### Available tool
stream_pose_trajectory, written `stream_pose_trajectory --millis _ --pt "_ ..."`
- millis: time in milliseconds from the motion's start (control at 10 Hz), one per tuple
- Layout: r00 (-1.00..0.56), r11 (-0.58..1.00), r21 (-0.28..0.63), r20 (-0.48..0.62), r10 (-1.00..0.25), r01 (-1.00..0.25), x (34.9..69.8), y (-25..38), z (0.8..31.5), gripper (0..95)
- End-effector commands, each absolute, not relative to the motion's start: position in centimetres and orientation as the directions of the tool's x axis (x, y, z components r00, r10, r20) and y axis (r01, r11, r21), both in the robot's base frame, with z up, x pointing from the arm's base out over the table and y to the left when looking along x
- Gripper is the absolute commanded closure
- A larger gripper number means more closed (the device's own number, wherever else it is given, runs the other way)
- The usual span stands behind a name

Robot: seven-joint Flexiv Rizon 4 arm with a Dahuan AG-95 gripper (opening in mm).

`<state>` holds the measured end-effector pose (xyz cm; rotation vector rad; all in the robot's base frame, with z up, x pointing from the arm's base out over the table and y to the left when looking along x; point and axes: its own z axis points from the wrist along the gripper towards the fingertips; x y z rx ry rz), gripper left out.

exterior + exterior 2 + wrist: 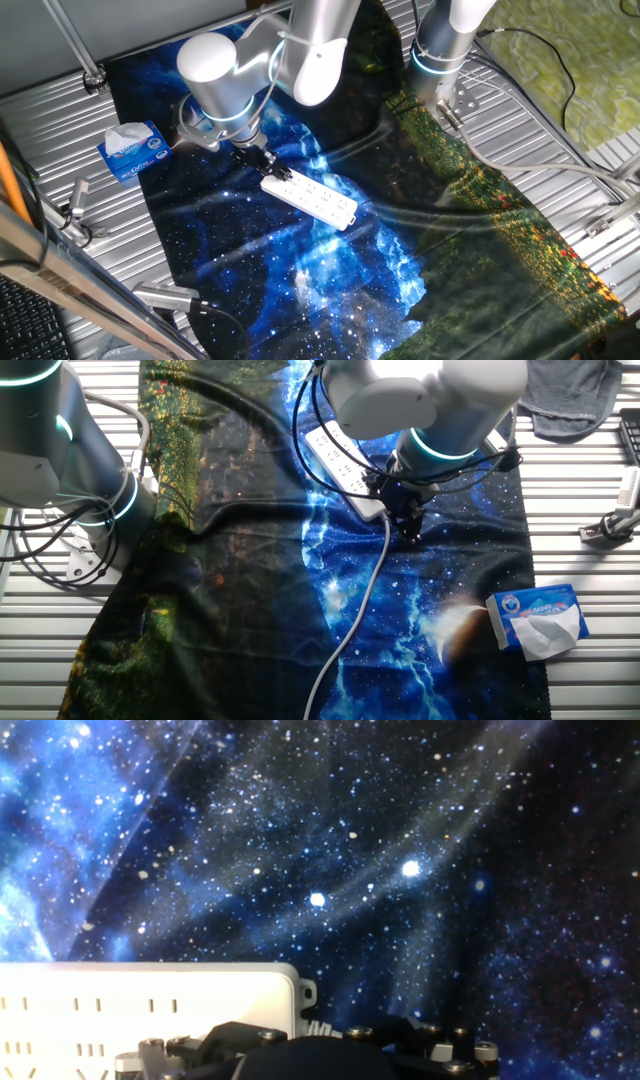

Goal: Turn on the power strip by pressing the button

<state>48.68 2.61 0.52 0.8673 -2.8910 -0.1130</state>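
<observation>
Black two-finger gripper (262,160) on the silver arm hangs low over the near end of the long flat white plastic power strip (310,198), at the end that lies toward the arm's wrist. From the other fixed view the gripper (409,520) sits just past the strip's end (350,470), where the thin white cord (355,610) leaves it and runs away across the cloth. Whether the fingers are parted or together cannot be told from any view; the fingertips are dark and small, and the hand view shows only the black gripper body (310,1055) at its lower edge. Contact between the fingertips and the strip cannot be judged either.

In the hand view, the strip's rounded corner and a small mounting tab (200,1005) lie at the lower left, just beside the gripper body, with rows of small dark socket slots on its top face.

No writing is readable on the strip. The blue-and-white tissue pack (132,150) carries a round logo too small to read.

The strip lies flat, sockets upward, on the dark blue starry galaxy cloth (260,260). In one fixed view its long axis runs diagonally from the gripper at upper left toward lower right. The cloth covers a ribbed metal table (40,130), and the tissue pack rests near the cloth's edge, well apart from the strip.
</observation>
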Motion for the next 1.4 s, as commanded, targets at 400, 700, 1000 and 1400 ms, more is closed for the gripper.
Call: stream_pose_trajectory --millis 400,700,1000,1400 --pt "-0.827 0.833 0.103 0.099 -0.553 -0.544 48.4 2.9 1.1 0.0" --pt "-0.825 0.830 0.101 0.097 -0.556 -0.548 48.4 2.9 1.3 0.0" --pt "-0.819 0.824 0.101 0.094 -0.566 -0.558 48.0 2.8 2.6 0.0" --pt "-0.829 0.833 0.073 0.079 -0.553 -0.548 47.3 2.4 4.4 19.0"
